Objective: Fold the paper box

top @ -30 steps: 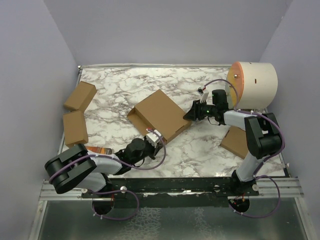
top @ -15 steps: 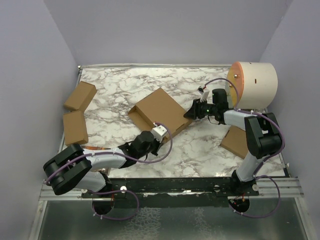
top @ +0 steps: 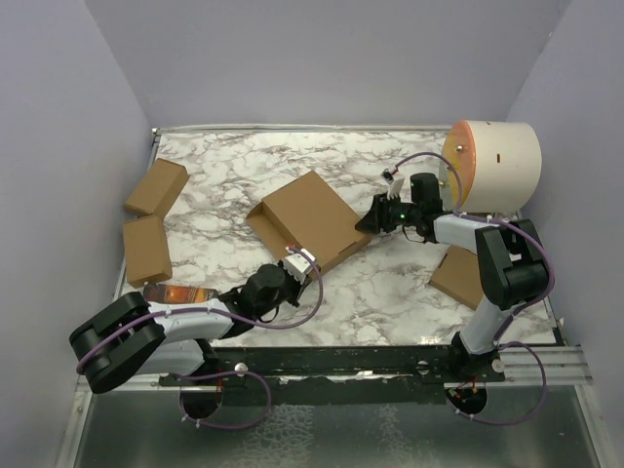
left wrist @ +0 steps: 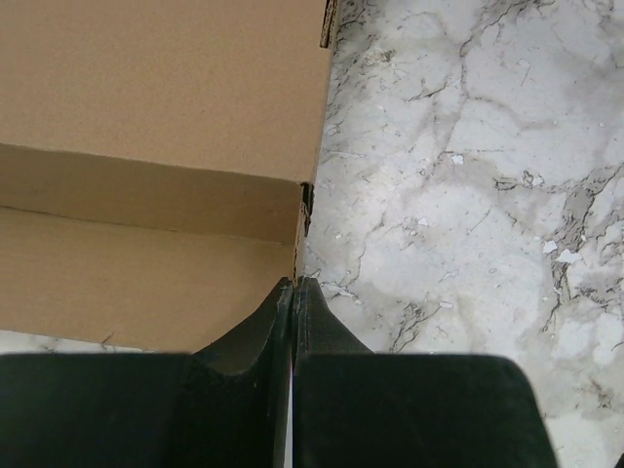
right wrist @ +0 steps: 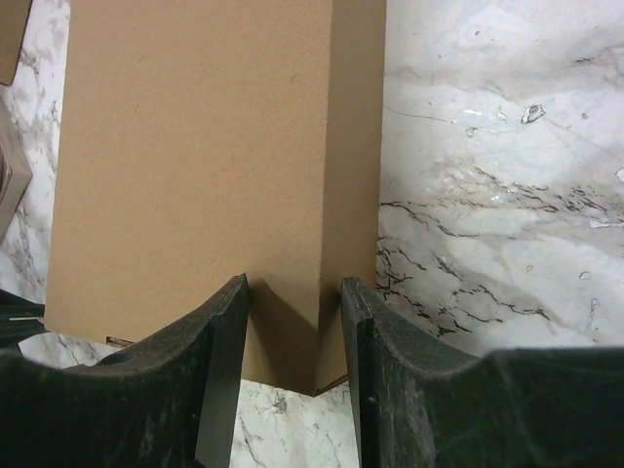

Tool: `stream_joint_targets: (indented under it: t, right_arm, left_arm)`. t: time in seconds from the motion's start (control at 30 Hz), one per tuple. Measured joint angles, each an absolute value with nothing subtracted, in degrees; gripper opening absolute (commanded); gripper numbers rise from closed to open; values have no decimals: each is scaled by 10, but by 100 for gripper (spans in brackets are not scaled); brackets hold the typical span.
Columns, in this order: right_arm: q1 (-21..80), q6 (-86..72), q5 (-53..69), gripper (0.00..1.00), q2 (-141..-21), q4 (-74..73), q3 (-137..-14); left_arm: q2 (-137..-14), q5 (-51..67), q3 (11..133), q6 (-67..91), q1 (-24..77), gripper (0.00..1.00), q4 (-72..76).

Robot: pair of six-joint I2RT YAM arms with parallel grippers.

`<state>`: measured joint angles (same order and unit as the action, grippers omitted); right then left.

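While the top view looks down on the marbled worktop (top: pixel 224 175), the paper box (top: pixel 310 222) lies partly open and flat near its middle, turned corner-on to the arms. The left tool (top: pixel 291 265) sits at the box's near edge, and the right tool (top: pixel 369 223) meets the box's right corner. Two small boxes (top: pixel 148 216) lie well apart to the left of the paper box.

From the left wrist, the left tool (left wrist: pixel 294 283) is fully closed on the box's thin side wall, its tips pressed together right at a lower corner of the box (left wrist: pixel 156 97), with bare worktop (left wrist: pixel 468 195) beside it.

From the right wrist, the right tool (right wrist: pixel 292 288) stands partly open, its fingers (right wrist: pixel 226 331) straddling a corner of the box (right wrist: pixel 195 146). Whether they squeeze it I cannot tell.
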<state>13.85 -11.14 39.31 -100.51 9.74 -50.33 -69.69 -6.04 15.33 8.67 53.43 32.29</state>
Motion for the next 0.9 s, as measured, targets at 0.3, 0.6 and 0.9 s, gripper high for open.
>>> stream_joint_targets:
  t: [0.3, 0.6, 0.9]
  right_arm:
    - [139, -111, 393, 41, -1005, 97, -503]
    - [142, -108, 394, 41, -1008, 98, -505]
    - [143, -104, 394, 41, -1008, 101, -505]
  left_arm:
    - [-696, -58, 142, 71, 534, 0, 342]
    - [-729, -55, 172, 69, 534, 0, 322]
    - [-746, -55, 237, 63, 534, 0, 237]
